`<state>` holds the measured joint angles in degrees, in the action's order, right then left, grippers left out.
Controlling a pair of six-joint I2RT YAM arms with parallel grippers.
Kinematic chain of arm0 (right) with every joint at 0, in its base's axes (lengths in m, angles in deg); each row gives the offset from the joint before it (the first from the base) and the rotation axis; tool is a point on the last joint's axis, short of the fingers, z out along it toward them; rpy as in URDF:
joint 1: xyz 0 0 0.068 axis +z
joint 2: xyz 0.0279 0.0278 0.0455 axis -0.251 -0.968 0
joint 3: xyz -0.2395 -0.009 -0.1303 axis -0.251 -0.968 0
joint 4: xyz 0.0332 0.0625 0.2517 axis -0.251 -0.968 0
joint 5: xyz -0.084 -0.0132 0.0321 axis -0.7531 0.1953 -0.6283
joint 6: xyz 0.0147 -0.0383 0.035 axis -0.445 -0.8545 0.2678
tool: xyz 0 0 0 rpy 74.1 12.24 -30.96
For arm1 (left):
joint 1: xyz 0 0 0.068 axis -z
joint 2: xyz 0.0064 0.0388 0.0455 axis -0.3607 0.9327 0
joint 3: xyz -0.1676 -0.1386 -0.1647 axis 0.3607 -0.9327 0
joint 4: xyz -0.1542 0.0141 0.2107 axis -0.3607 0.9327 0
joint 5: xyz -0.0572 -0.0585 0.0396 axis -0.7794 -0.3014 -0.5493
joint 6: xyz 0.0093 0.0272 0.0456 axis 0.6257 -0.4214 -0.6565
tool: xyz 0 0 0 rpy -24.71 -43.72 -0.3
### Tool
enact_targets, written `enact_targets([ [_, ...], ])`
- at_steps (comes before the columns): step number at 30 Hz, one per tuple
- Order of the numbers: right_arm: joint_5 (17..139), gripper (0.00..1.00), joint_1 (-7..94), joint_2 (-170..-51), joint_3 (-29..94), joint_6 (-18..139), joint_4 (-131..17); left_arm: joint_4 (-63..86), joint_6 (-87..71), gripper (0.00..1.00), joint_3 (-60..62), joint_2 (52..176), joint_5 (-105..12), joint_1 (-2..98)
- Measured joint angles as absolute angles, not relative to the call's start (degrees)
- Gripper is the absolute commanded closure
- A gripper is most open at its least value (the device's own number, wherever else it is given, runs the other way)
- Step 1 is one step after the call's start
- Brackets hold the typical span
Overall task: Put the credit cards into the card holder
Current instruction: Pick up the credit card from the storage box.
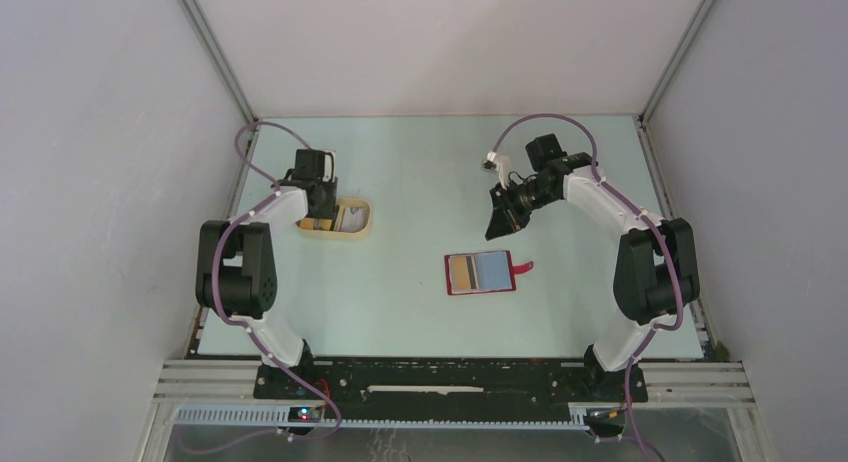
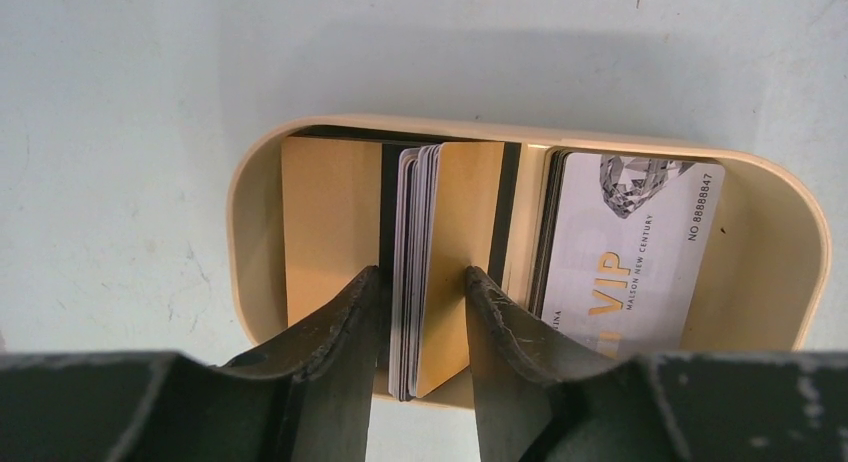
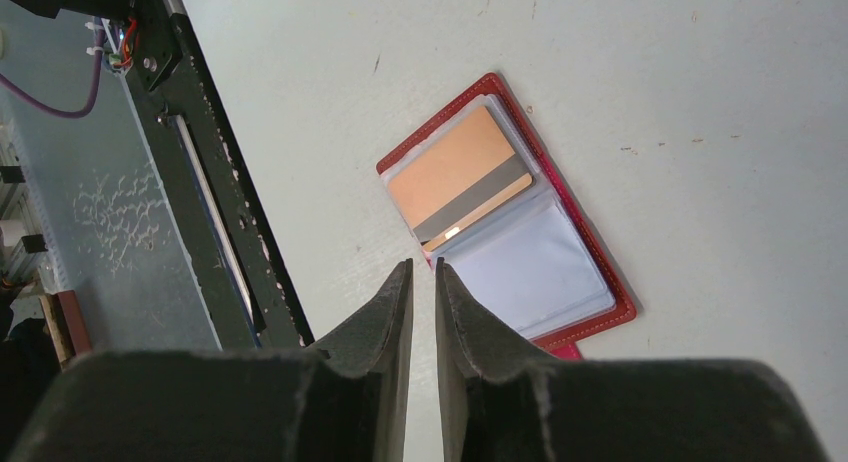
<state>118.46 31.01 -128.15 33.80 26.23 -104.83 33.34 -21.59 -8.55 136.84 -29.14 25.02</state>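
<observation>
Several cards (image 2: 430, 262) straddled by left gripper (image 2: 420, 312); right gripper (image 3: 422, 282) nearly closed, empty; risks lifting extras, spilling.

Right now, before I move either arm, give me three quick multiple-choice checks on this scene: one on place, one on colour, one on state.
1. Where does the card holder lie?
A. Inside the tray
B. On the table between the arms
C. In the right gripper

2. What colour is the card in its left sleeve?
A. Golden-brown
B. Green
C. Blue

3. What is the left gripper doing?
A. Hanging over bare table
B. Holding the card holder
C. Straddling upright cards in the tray

Answers: B, it lies open mid-table; A, golden-brown card with a grey stripe; C, fingers flank a stack on edge.
</observation>
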Motion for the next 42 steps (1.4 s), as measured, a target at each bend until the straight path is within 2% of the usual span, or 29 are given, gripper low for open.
enact_targets([
  [9, 118.49, 0.78, 31.01, -128.15, 33.80, 26.23, -104.85, 33.65, -21.55, 0.62, -8.55, 135.53, -28.03, 24.96],
  [16, 118.51, 0.78, 31.01, -128.15, 33.80, 26.23, -104.85, 33.59, -21.13, 0.73, -8.55, 135.01, -28.27, 24.87],
  [23, 118.55, 0.78, 31.01, -128.15, 33.80, 26.23, -104.85, 33.61, -21.04, 0.88, -8.55, 134.79, -28.59, 24.87],
  [42, 118.86, 0.78, 31.01, -128.15, 33.80, 25.81, -105.00, 33.80, -20.47, 0.94, -8.55, 133.26, -31.33, 24.72],
])
